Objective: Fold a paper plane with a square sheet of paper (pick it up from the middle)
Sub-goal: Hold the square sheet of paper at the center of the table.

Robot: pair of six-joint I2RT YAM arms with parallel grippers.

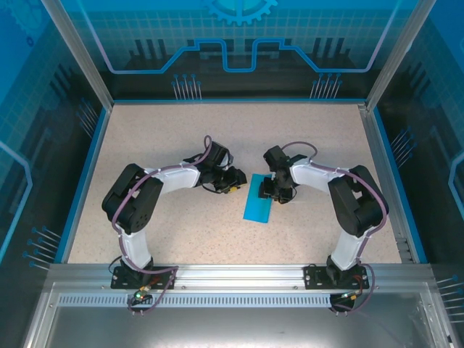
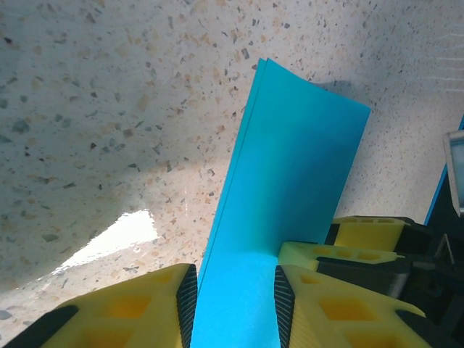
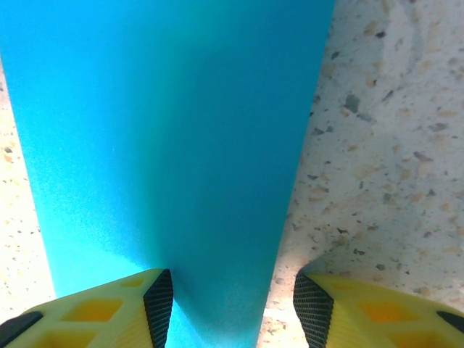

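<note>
Yellow fingers [image 2: 138, 312] of the left gripper [image 2: 233, 312] sit at the bottom edge of the left wrist view, straddling the square sheet of paper [image 2: 290, 181]; the teal fills the whole gap between the black pads, so whether they pinch it or merely bracket it cannot be told; the sheet is already doubled into a narrow rectangle, two layers showing along its left edge, and it runs toward the upper centre of that frame over the speckled table [image 2: 94, 109]; seen from above it lies at the centre of the frame between the two wrists, probably flanked from both sides to keep the layers aligned for the next crease; at the bottom of the right wrist view the right gripper [image 3: 232, 312] stands released, its left finger over the paper, its right pad off it with bare table between; the sheet's far corners are free, and open table lies all round, the blue rim [image 1: 85, 181] well apart.
</note>
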